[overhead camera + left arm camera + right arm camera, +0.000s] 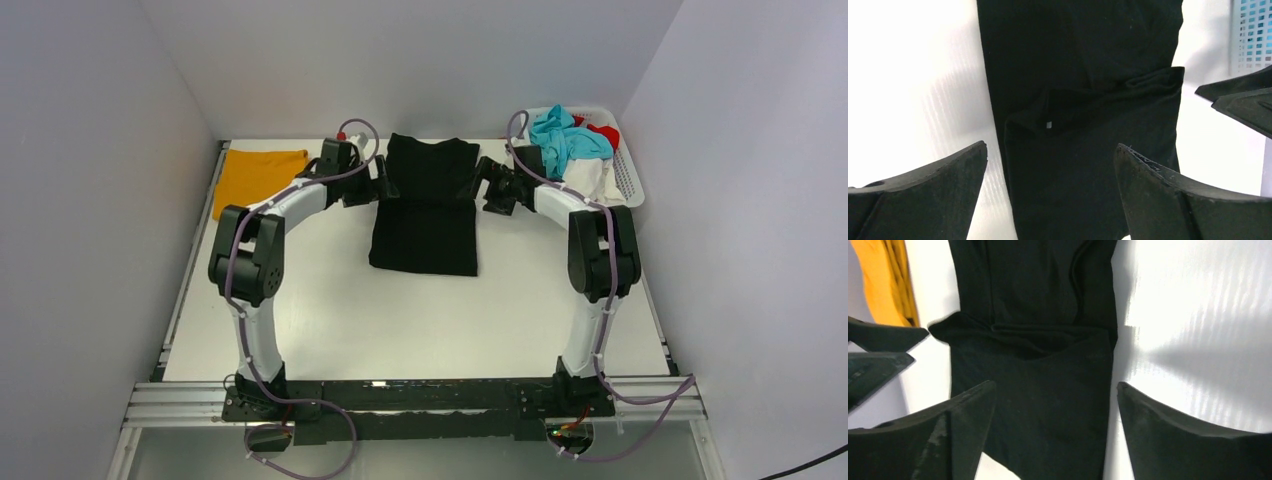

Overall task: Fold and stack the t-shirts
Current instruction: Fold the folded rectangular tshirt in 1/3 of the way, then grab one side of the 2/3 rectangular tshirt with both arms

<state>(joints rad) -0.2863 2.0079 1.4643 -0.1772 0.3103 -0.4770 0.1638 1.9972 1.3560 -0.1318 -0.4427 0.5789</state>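
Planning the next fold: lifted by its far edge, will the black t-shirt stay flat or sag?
Probably floppy: the black t-shirt shows soft creases and a rumpled fold. It would likely sag between grip points. Pushed, it may bunch, not slide.

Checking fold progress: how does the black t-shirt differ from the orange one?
The black t-shirt lies mid-table between the left claw and right claw; the orange t-shirt sits at the far left corner. The black one is a broad rectangle, sides folded in; the orange one is a smaller, squarish patch. Both lie flat on the table, gripped by neither claw.
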